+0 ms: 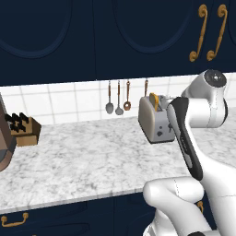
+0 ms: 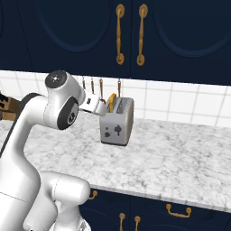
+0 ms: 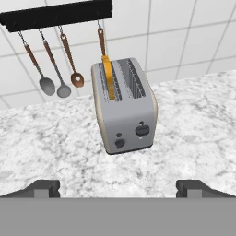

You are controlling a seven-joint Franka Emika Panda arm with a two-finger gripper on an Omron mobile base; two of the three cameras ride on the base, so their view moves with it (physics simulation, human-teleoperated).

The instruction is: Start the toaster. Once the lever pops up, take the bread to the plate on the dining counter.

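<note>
The silver-grey toaster [image 3: 126, 115] stands on the marble counter by the tiled wall, also seen in the base views [image 1: 154, 120] [image 2: 118, 124]. An orange-tan slice of bread [image 3: 108, 78] sticks up out of its left slot [image 1: 154, 100] [image 2: 111, 103]. A dark lever [image 3: 142, 130] and a small knob [image 3: 120, 143] sit on the toaster's near end. My gripper [image 3: 120, 189] hovers above and in front of the toaster, open, with nothing between its fingertips [image 3: 46, 188]. The plate and the dining counter are out of view.
A black rail [image 3: 55, 14] with several hanging spoons is on the wall just behind the toaster. A wooden knife block [image 1: 25, 126] stands far left. Dark navy cabinets with gold handles [image 2: 119, 34] hang overhead. The counter's front edge [image 1: 92, 193] runs below.
</note>
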